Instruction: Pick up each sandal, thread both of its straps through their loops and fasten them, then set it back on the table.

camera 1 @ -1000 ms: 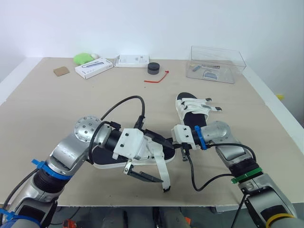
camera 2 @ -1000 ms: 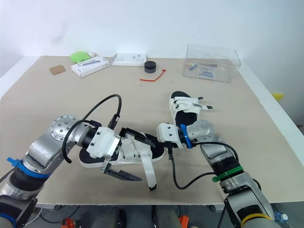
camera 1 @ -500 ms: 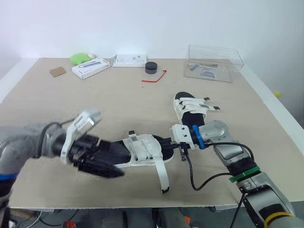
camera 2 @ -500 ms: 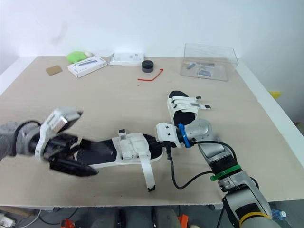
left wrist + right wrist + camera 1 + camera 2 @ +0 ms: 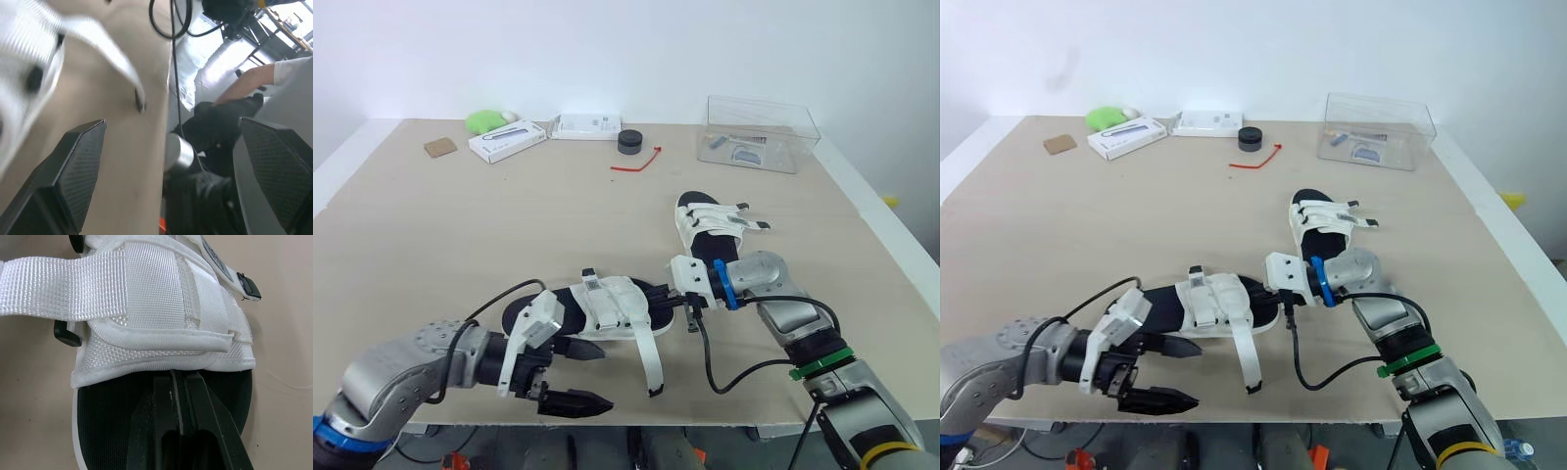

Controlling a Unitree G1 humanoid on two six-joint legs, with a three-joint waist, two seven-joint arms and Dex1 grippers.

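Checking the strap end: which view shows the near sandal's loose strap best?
Left eye view: the loose strap shows whole, down to its tip. The right wrist view crops its end; the left wrist view catches its lower part.

The near sandal (image 5: 1197,304) lies on the table (image 5: 1087,215), one white strap (image 5: 1246,357) trailing loose. The right gripper (image 5: 1268,296) meets one end; the left gripper (image 5: 1199,374), jaws apart, hovers beside the other.

You were in a lab. Your plain table (image 5: 431,225) stood against a white wall (image 5: 607,49), a clear box (image 5: 762,132) on it.
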